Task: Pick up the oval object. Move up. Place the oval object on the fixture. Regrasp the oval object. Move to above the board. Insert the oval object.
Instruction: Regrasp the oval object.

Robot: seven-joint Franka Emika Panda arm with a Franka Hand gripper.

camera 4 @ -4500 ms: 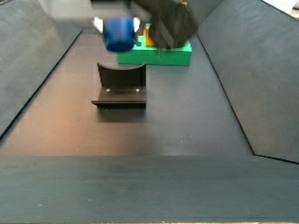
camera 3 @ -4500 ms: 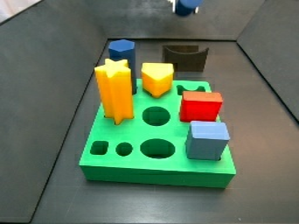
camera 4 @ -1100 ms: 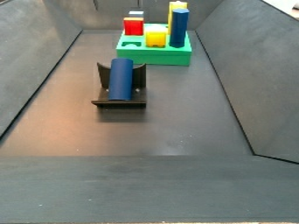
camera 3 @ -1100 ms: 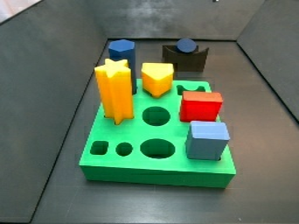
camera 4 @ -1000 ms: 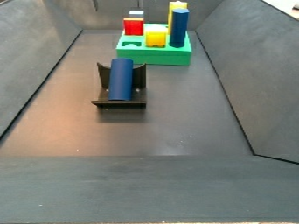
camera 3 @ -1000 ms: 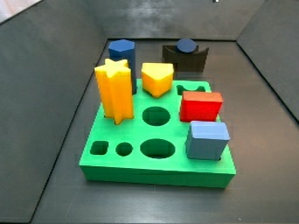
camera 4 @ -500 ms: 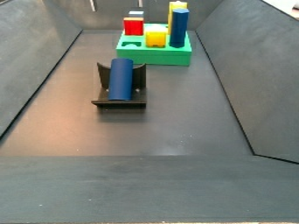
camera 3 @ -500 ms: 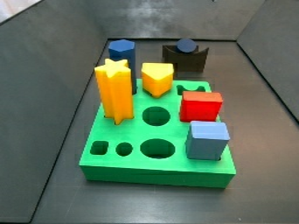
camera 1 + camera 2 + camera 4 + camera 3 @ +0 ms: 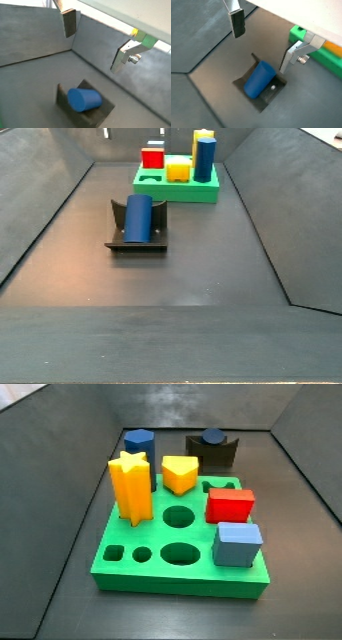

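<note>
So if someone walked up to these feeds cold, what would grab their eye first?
Probably the oval object, lying alone in the fixture on the bare floor. Next, the green board crowded with bright pegs, a tall yellow star peg standing out. The gripper hangs open above the oval object, holding nothing.

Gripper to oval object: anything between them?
Nothing. In both wrist views the open gripper hangs above the oval object lying on the fixture, jaws apart, only bare air between.

The navy oval object (image 9: 139, 217) lies in the dark fixture (image 9: 136, 240), near the green board (image 9: 178, 190); the tool (image 9: 264, 37) hangs spread above.
</note>
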